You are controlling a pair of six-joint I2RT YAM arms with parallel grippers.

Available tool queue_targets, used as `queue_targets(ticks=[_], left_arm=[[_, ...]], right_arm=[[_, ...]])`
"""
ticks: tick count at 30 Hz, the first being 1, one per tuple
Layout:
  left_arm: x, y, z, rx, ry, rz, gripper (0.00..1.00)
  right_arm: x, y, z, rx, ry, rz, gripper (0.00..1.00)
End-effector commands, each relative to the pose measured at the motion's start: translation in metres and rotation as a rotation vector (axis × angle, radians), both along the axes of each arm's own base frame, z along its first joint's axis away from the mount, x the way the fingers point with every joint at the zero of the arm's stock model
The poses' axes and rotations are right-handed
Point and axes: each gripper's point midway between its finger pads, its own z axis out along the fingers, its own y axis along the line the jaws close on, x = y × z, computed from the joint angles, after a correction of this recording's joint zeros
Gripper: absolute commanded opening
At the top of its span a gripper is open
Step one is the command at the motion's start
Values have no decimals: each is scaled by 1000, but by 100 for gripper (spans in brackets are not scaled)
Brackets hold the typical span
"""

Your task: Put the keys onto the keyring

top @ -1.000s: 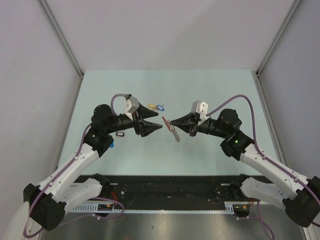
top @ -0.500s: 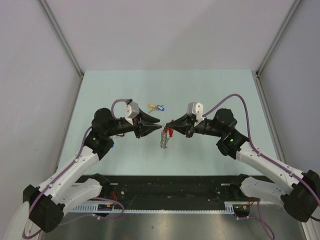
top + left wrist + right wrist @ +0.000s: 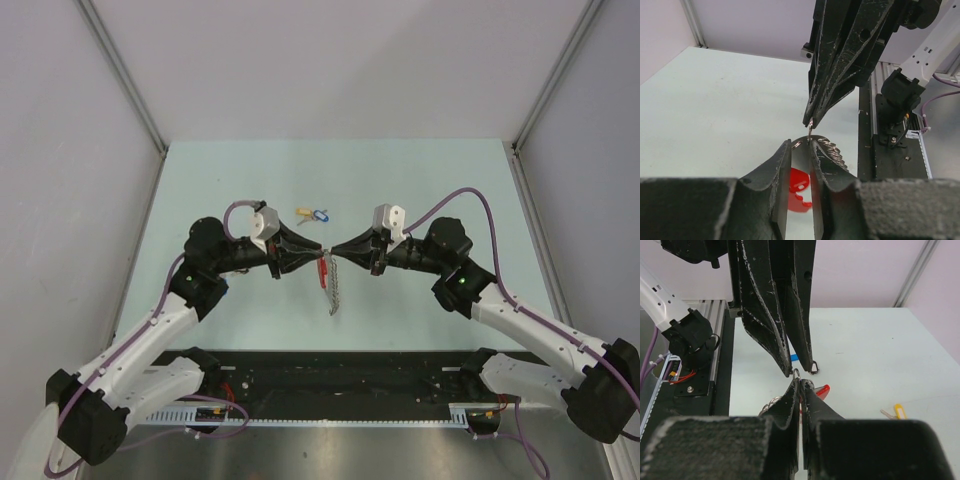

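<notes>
The keyring, a silvery chain with a red tag, hangs above the table's middle. My right gripper is shut on its metal ring, and the right wrist view shows the ring's wire poking out of the closed tips. My left gripper meets it tip to tip from the left. Its jaws stand a narrow gap apart, with the ring's arc across their tips and the red tag below. A yellow-capped key and a blue-capped key lie side by side on the table just behind the grippers.
The yellow key shows at the right of the right wrist view. A small black loop lies on the table behind the left fingers. Grey walls enclose the pale table at the left, back and right. A black rail runs along the near edge.
Both grippers moved toward each other until their tips met. The left jaws narrowed from wide to a slim gap. The keyring swung and now hangs straight down.
</notes>
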Motion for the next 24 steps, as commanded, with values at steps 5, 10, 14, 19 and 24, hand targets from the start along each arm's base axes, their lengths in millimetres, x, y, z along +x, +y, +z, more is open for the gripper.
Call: queue_targets(ticks=[5, 10, 14, 19, 24], left_arm=[[-15, -4, 4, -5, -49, -81, 25], [-15, -6, 4, -9, -36, -83, 24], [-7, -5, 4, -13, -27, -45, 24], [-5, -6, 3, -12, -20, -35, 21], [-7, -7, 2, -11, -11, -44, 12]], right_arm=[[1, -1, 18, 49, -50, -22, 0], [-2, 0, 18, 50, -51, -13, 0], [-4, 2, 19, 52, -53, -3, 0], [-4, 4, 19, 53, -49, -4, 0], [-3, 4, 19, 56, -51, -11, 0]])
